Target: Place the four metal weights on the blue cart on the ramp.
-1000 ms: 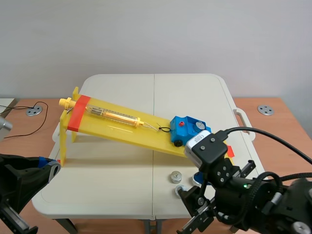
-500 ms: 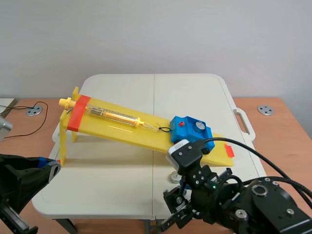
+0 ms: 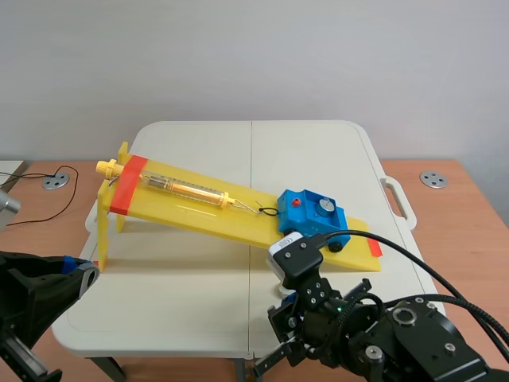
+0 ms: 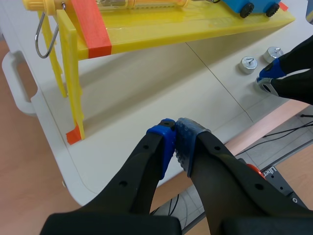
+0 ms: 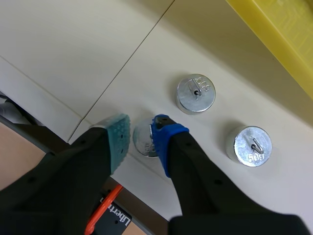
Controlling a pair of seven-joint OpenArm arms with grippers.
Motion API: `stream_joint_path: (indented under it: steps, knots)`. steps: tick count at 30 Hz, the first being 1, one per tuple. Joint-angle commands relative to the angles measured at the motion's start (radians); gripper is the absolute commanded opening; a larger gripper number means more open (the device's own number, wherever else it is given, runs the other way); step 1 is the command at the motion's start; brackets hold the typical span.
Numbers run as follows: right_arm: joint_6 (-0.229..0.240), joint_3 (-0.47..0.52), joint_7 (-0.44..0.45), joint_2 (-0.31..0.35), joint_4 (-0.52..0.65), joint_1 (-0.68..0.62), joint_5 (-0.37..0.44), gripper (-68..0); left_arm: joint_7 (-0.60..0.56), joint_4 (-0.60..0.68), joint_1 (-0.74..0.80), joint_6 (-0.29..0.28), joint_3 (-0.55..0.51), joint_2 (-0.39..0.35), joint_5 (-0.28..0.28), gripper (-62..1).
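While the right end effector hangs part-open, gripping nothing, the nearest silver disc-shaped metal weight lies directly beneath it; the blue plastic cart sits farther off.

Blue cart, yellow ramp banded orange-red, shiny silver weights, cream-white table.

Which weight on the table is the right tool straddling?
The weight partly hidden inside the right tool, nearest the table edge. The other two lie fully exposed ahead of it, toward the yellow ramp.
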Motion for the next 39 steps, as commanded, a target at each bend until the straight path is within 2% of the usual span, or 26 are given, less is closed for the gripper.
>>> stream_joint_path:
  steps: [1, 4, 10, 13, 23, 29, 35, 39]
  knots:
    - [-0.024, -0.001, 0.064, -0.016, 0.058, 0.056, 0.007, -59.2, -0.089, 0.076, -0.023, -0.036, -0.01, 0.022, -0.074, -58.0]
    - [-0.05, -0.001, 0.04, -0.016, 0.058, 0.056, 0.007, -66.5, -0.089, 0.076, -0.023, -0.036, -0.01, 0.022, -0.074, -58.0]
    - [-0.059, 0.016, 0.039, -0.008, 0.072, 0.052, 0.008, -66.9, -0.089, 0.076, -0.023, -0.036, -0.01, 0.022, -0.074, -58.0]
    - [-0.059, 0.043, 0.031, -0.002, 0.15, 0.021, 0.029, -66.9, -0.089, 0.076, -0.023, -0.036, -0.01, 0.022, -0.074, -58.0]
    - [-0.056, 0.154, -0.037, 0.101, 0.486, -0.141, 0.229, -66.9, -0.089, 0.076, -0.023, -0.036, -0.01, 0.022, -0.074, -58.0]
    - [-0.032, 0.291, -0.092, 0.108, 0.629, -0.2, 0.41, -66.9, -0.089, 0.076, -0.023, -0.036, -0.01, 0.022, -0.074, -58.0]
    - [-0.029, 0.436, -0.116, 0.102, 0.687, -0.193, 0.566, -66.9, -0.089, 0.076, -0.023, -0.036, -0.01, 0.022, -0.074, -58.0]
    - [-0.031, 0.483, -0.113, 0.099, 0.684, -0.141, 0.59, -66.9, -0.089, 0.076, -0.023, -0.036, -0.01, 0.021, -0.074, -58.0]
